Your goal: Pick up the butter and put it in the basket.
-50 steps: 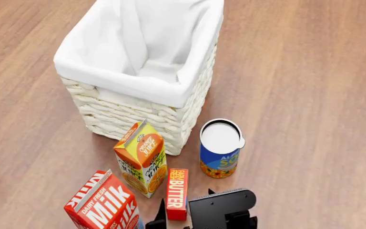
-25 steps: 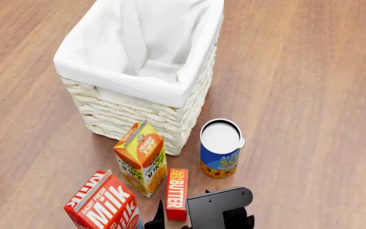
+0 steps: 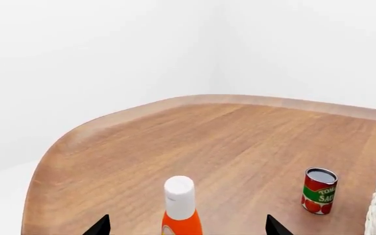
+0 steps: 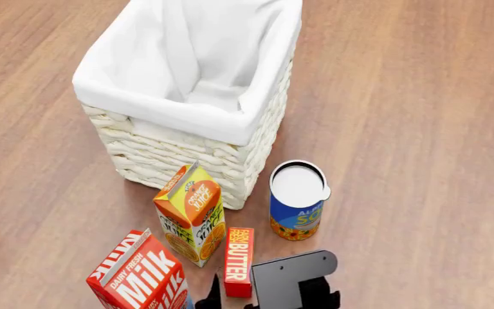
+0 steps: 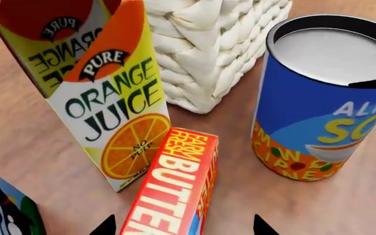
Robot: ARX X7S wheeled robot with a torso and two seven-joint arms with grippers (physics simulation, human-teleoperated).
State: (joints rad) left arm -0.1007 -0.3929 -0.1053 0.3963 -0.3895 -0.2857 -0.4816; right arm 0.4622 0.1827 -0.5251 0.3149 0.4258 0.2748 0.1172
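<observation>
Straddling the slim red rectangular butter box (image 5: 175, 188), which lies on the wooden desk (image 4: 401, 129) between the orange juice carton (image 5: 103, 93) and blue soup can (image 5: 322, 98), near the white wicker basket (image 4: 187, 84), the right pincer (image 5: 182, 226) stands spread.

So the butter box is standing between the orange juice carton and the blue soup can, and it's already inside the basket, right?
Not quite. The butter does stand between the orange juice carton and the blue soup can, but it is on the wooden table, in front of the basket, not inside it. The head view shows this; the right tool straddles it.
</observation>
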